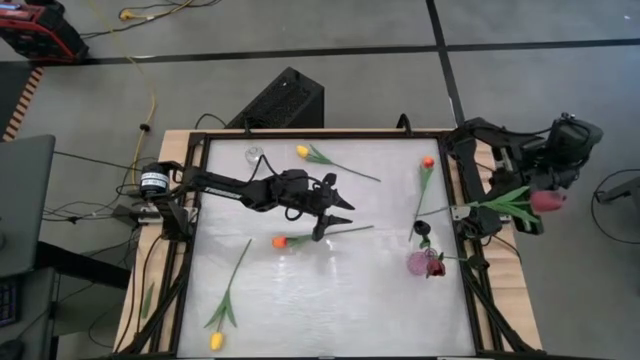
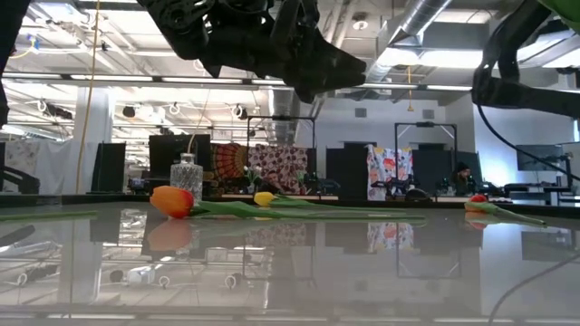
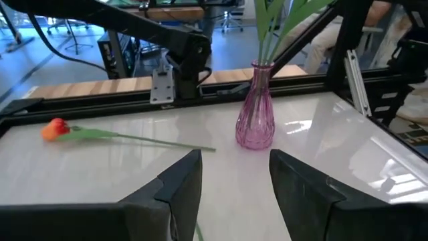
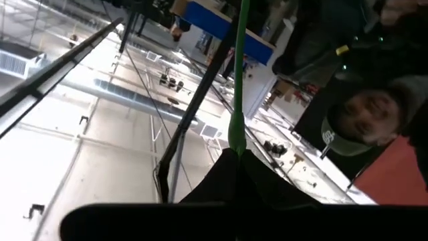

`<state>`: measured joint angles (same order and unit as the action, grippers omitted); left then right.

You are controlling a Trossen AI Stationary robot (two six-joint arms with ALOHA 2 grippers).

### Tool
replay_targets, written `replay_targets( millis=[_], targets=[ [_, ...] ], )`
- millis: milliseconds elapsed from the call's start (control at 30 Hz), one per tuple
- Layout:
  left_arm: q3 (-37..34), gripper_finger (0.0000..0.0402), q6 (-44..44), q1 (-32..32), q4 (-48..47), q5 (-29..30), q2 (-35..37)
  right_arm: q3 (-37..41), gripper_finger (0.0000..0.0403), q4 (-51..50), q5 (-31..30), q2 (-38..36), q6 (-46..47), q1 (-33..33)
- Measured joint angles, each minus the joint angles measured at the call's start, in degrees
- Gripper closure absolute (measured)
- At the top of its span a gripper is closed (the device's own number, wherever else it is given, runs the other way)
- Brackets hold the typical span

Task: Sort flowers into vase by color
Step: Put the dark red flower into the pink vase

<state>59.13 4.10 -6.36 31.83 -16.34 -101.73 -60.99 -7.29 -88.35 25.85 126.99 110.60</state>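
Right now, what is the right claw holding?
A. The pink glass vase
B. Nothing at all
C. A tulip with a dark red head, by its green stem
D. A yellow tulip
C: in the high view the right claw is off the table's right edge, shut on the stem of a dark red tulip, while the pink vase stands on the table.

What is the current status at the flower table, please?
Left gripper open, hovering over the orange tulip lying mid-table. Right gripper shut on a maroon tulip, off the table's right edge. Pink vase near the right edge, path unobstructed.
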Motion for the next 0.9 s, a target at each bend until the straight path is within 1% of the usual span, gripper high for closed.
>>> replay_targets(
  millis=[133, 300, 367, 433, 533, 667, 833, 900],
  targets=[
    [0.00, 0.0237, 0.00, 0.17, -0.36, -1.47, 0.00, 0.00, 0.0367, 0.03, -0.87, -0.67, 1.77, 0.19],
    [0.00, 0.0237, 0.17, 0.78, -0.38, -1.48, 0.00, 0.00, 0.0374, 0.03, -1.65, -1.77, 1.07, -0.15],
    [0.00, 0.0237, 0.62, 1.14, -0.38, -1.47, -0.01, 0.81, 0.0377, -0.15, -1.53, -1.75, 3.01, -0.08],
    [0.00, 0.0237, 1.00, 1.53, -0.38, -1.49, -0.01, 2.30, 0.0377, -0.02, -1.03, -2.00, 6.86, -0.08],
    [0.00, 0.0237, 1.44, 1.85, -0.38, -1.49, -0.02, 5.44, 0.0369, 0.01, -0.94, -4.27, 10.33, -0.19],
    [0.00, 0.0237, 1.28, 1.87, -0.34, -1.60, -0.02, 7.96, 0.0362, 0.68, -1.99, -7.95, 8.55, -0.43],
    [0.00, 0.0237, 0.96, 1.85, 0.15, -1.58, -0.02, 8.87, 0.0370, 0.53, -1.89, -11.33, 8.42, -0.39],
    [0.00, 0.0237, 0.82, 1.85, 0.75, -1.58, -0.02, 8.81, 0.0372, 0.68, -2.16, -13.31, 6.45, -0.39]
  ],
)
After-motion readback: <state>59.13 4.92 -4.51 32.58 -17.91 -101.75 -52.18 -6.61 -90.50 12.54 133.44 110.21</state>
